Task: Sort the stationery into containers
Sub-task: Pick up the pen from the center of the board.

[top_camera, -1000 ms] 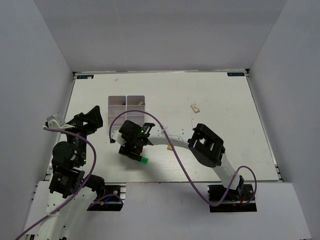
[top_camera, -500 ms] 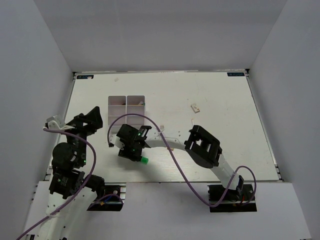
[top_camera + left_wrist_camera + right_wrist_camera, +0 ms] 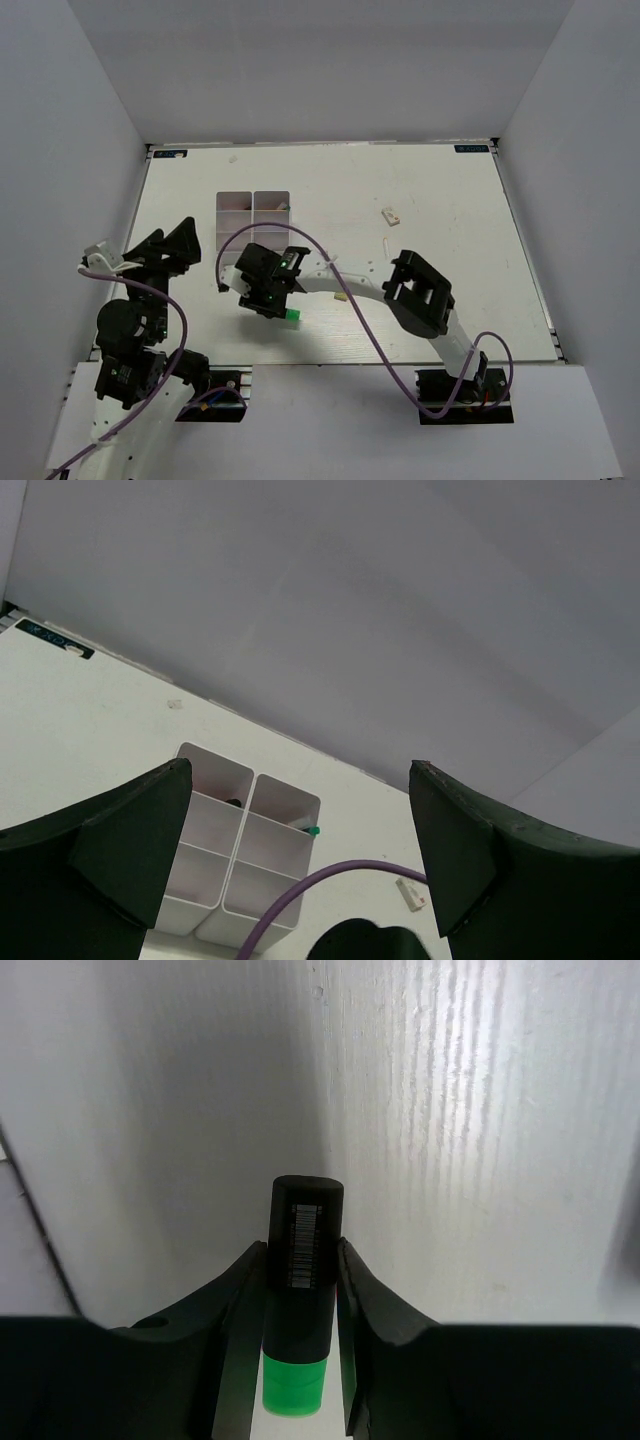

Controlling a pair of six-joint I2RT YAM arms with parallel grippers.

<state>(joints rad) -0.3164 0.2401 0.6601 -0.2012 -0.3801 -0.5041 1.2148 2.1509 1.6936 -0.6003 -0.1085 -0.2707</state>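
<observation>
The right gripper point(image 3: 302, 1252) has its jaws clamped on the black barrel of the highlighter point(image 3: 306, 1222), down at the surface point(image 3: 430, 190) a little nearer the arms than the box point(image 3: 252, 212). This looks like the pick-up step. The next move calls for lifting it, carrying it over a compartment and letting go. The left gripper point(image 3: 300, 770) hangs with jaws wide apart, holding nothing.
</observation>
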